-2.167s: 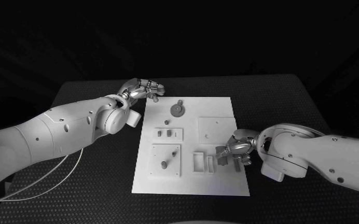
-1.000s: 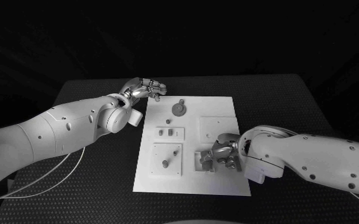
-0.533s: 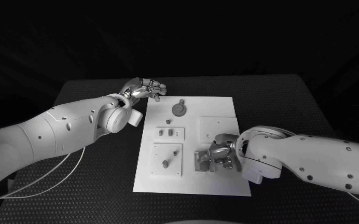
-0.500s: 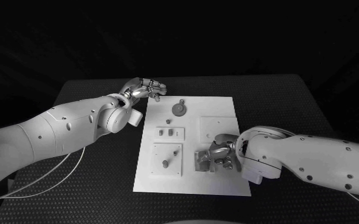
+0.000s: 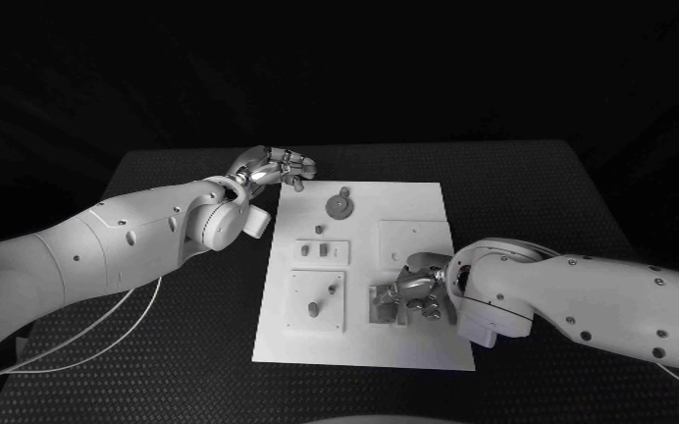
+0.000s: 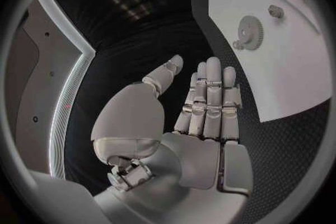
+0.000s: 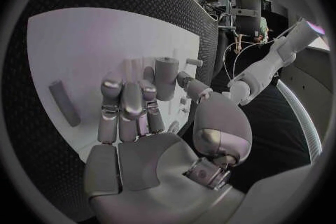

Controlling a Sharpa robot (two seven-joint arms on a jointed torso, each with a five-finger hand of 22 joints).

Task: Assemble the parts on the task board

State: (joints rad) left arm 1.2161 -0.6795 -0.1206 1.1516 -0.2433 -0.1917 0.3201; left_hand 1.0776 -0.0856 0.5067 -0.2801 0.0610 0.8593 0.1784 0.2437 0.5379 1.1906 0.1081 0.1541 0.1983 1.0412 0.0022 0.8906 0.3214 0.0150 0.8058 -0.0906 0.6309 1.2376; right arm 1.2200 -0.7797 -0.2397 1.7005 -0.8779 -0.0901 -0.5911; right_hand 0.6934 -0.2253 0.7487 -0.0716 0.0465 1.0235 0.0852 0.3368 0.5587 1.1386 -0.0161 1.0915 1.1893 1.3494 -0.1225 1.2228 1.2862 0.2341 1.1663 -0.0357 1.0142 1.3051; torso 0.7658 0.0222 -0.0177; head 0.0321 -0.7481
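Two hands are over the black table (image 5: 170,345). The right hand (image 5: 415,291) is low on the task board (image 5: 425,345), at about five o'clock from the board's middle. Its fingers (image 7: 122,101) and thumb pinch a small grey part (image 7: 166,78) that stands upright. The left hand (image 5: 273,167) sits off the board's eleven o'clock corner, holding nothing, fingers straight and a little apart. A gear (image 5: 339,206) lies at twelve o'clock.
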